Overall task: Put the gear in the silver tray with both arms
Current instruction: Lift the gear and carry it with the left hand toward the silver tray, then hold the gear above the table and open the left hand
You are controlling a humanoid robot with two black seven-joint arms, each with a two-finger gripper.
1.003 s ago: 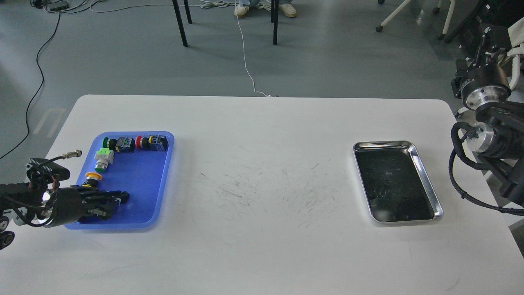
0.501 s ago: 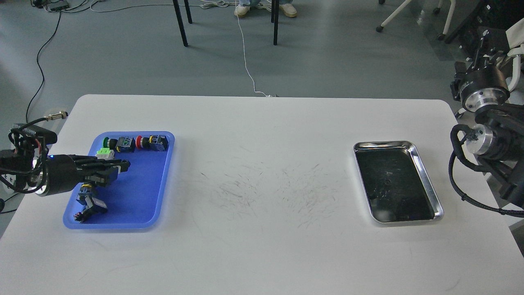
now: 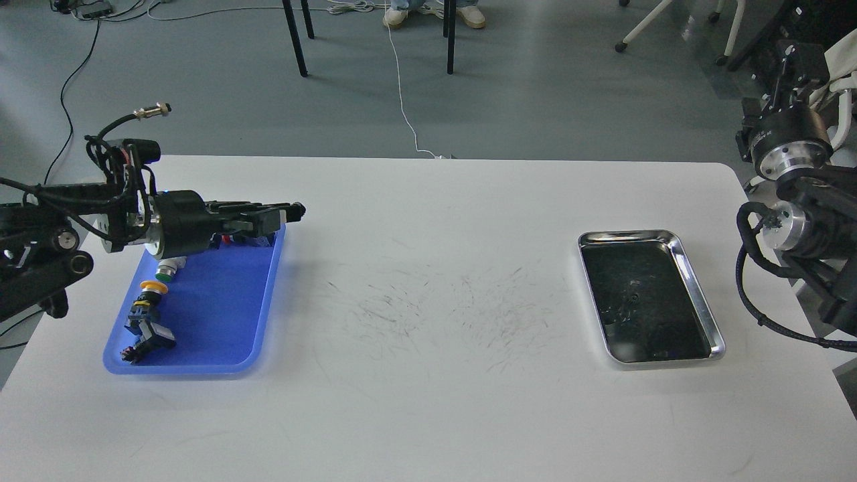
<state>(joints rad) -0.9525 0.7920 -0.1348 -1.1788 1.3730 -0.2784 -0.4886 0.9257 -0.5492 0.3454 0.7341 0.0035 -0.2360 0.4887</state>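
Up over the far right corner of the blue tray (image 3: 221, 314), the left gripper (image 3: 294, 211) points right, its dark fingers too close together in this view to tell whether they are parted or hold anything. Below it in the blue tray lie a green-capped button (image 3: 165, 271), a yellow-capped button (image 3: 151, 288) and a dark switch (image 3: 148, 335). Well apart, across the scuffed white table (image 3: 428, 402), sits the silver tray (image 3: 696, 294), its dark floor bare. The joints and gripper of the right arm (image 3: 797, 221) show at the right edge.
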